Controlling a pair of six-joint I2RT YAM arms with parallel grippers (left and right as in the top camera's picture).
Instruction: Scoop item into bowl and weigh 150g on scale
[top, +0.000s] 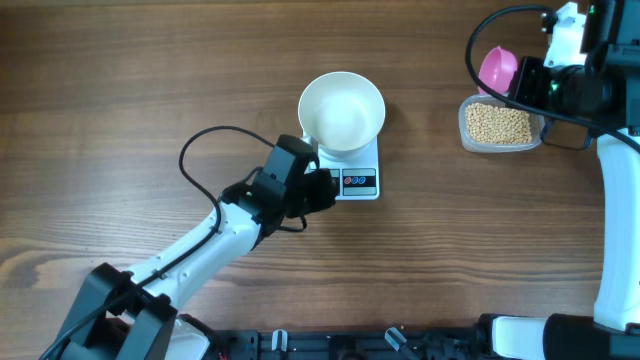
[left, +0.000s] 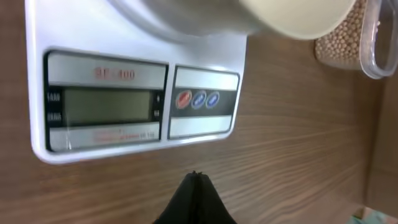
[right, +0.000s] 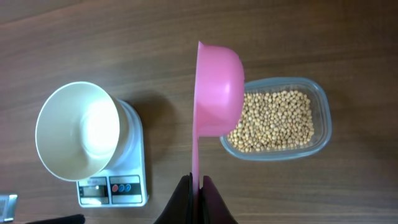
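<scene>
The white bowl (top: 342, 110) stands empty on the white scale (top: 358, 182), whose display (left: 106, 106) is blank. My left gripper (top: 330, 190) is shut and empty, its tip (left: 195, 175) a hand's width above the wood in front of the scale's display and buttons (left: 199, 99). The beans (top: 498, 124) lie in a clear tub (right: 323, 124) to the right. My right gripper (right: 196, 180) is shut on the handle of a pink scoop (right: 217, 87). The scoop's cup is turned on its side over the tub's left end, above the beans (right: 273, 121).
A black cable (top: 200, 150) loops over the table left of the scale. The left arm (top: 200, 250) stretches from the front left corner toward the scale. The right arm's white link (top: 620, 230) runs along the right edge.
</scene>
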